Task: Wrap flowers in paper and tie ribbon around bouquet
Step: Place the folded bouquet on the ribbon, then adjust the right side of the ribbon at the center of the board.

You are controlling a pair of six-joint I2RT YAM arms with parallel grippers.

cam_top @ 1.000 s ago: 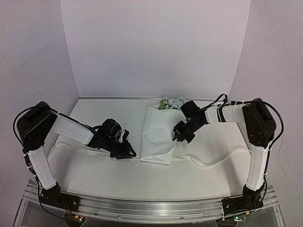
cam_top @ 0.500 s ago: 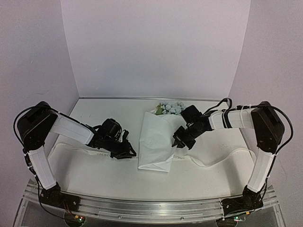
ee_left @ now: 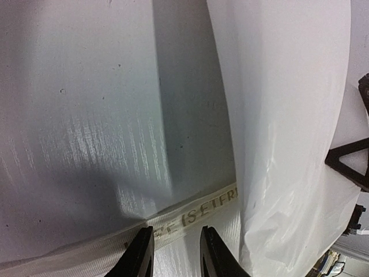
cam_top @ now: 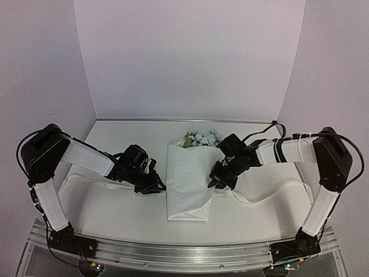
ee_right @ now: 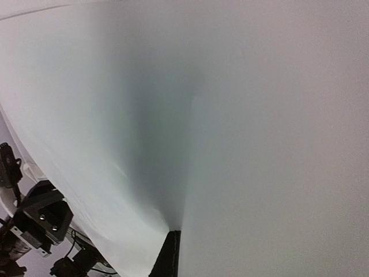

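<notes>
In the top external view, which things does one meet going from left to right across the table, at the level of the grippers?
left gripper → bouquet → right gripper. The ribbon stretches across this whole span, so it is left out.

A robot lab's test booth: plain lilac backdrop (cam_top: 190, 57), white tabletop (cam_top: 115, 216), robot arms (cam_top: 86, 158) bolted to an aluminium rail (cam_top: 184, 250).

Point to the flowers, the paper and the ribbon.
flowers (cam_top: 203, 138): top external view, on the pale blue blooms.
paper (cam_top: 187, 184): top external view, middle of the white sheet.
ribbon (ee_left: 190, 212): left wrist view, on the lettered stretch ahead of the fingers.
</notes>
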